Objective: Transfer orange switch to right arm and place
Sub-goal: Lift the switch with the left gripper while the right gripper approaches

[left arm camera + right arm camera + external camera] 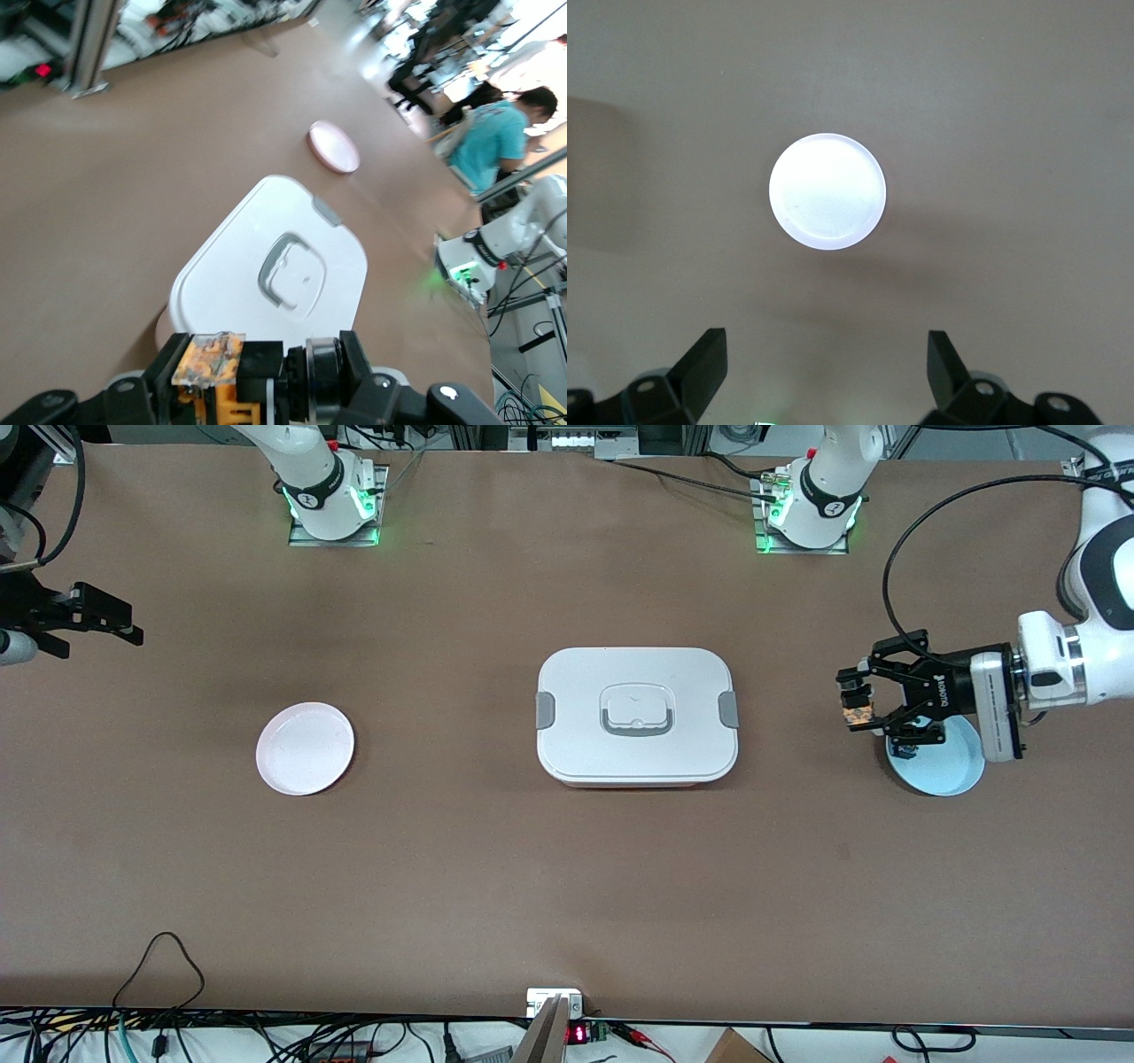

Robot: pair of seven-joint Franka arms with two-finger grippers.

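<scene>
A white rounded-rectangular plastic lidded box (636, 716) with grey side clips and a grey recessed handle sits mid-bench on the brown bench (496, 868). A round pale pink plate (305, 747) lies toward the right arm's end, a round light blue plate (946, 766) toward the left arm's end.

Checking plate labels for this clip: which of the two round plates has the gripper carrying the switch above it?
The light blue plate at the left arm's end, under the left gripper holding the orange switch. The pink plate lies uncovered.
</scene>
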